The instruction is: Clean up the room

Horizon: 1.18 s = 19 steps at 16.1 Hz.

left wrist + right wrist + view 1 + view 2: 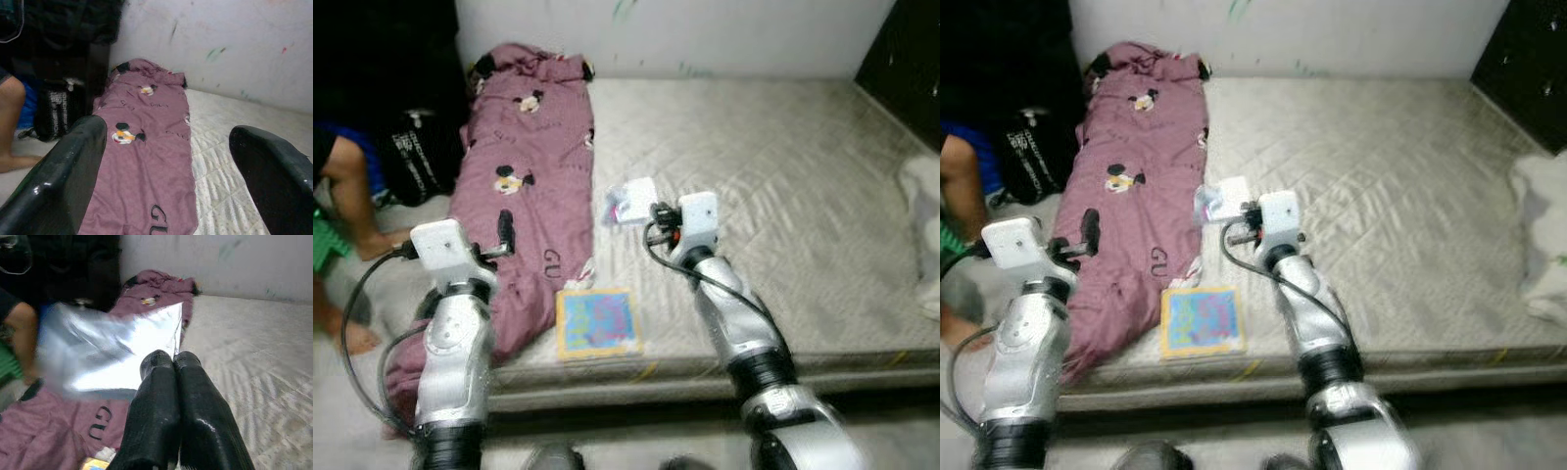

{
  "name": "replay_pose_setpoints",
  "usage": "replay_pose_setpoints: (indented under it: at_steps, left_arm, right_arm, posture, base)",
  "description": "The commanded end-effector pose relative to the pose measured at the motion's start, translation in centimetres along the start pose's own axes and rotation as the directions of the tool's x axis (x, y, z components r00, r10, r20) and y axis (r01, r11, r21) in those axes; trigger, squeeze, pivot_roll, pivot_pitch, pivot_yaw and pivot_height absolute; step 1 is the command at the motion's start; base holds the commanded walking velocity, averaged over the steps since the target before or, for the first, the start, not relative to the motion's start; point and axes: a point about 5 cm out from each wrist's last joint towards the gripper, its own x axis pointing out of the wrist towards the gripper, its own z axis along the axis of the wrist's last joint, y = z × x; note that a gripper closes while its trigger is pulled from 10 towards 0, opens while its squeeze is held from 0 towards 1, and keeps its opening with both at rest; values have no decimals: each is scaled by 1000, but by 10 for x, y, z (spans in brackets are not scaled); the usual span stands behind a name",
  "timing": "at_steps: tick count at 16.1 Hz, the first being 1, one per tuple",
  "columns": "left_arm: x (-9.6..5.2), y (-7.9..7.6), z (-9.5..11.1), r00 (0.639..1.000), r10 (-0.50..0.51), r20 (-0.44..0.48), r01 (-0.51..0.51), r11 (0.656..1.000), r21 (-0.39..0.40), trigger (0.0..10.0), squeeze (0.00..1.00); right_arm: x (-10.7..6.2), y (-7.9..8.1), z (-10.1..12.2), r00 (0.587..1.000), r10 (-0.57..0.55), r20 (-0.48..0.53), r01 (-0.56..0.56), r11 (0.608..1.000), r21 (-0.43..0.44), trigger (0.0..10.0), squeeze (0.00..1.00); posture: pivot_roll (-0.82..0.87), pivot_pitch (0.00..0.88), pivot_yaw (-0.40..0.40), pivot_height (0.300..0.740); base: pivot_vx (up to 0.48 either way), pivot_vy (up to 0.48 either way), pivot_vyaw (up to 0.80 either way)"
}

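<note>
The right claw (651, 217) sits at the centre of the left eye frame, its two black fingers (171, 396) pressed together on the edge of a shiny silver plastic packet (628, 203). The packet stands up and away from the fingertips, spreading toward the upper left of the right wrist frame, held well above the mattress (783, 176). Just left of it lies a mauve blanket (529, 166) printed with cartoon mice, running from the upper left of the frame down over the mattress edge.

The left claw (506, 233) hovers at the left of the frame over the blanket's lower part, its fingers (63, 176) spread wide with nothing between them.

Below the packet, at the near edge of the mattress, a colourful square book (597, 321) lies flat beside the blanket. A person's bare leg (352, 196) shows at the far left, next to a black bag (416, 157).
</note>
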Motion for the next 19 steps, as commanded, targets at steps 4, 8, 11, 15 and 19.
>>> replay_pose_setpoints:
  at_steps: [4,8,11,15,19]
  left_arm:
    - [1,4,2,1000,2,2,-2,1000,21,10000,0]
    - [2,4,3,1000,5,3,-5,1000,23,10000,0]
    - [5,3,5,1000,1,11,-2,1000,30,10000,0]
    - [13,-3,16,998,9,55,-11,999,30,10000,0]
    - [12,-3,25,995,43,95,-53,992,111,10000,0]
  right_arm:
    - [2,5,5,999,17,27,-17,1000,-8,10000,0]
    - [2,7,6,999,33,37,-32,999,-24,10000,0]
    - [5,12,12,996,64,59,-60,996,-59,10000,0]
    - [13,15,14,995,85,43,-82,994,-69,10000,0]
    - [17,26,25,989,123,86,-112,985,-132,10000,0]
  posture:
    - [108,0,-17,740]
    - [108,0,-17,740]
    - [104,0,-13,740]
    - [100,0,-13,740]
    - [109,0,-12,740]
  base:
    - [0,480,0]
    - [0,480,0]
    - [0,480,0]
    - [0,480,105]
    - [0,119,200]
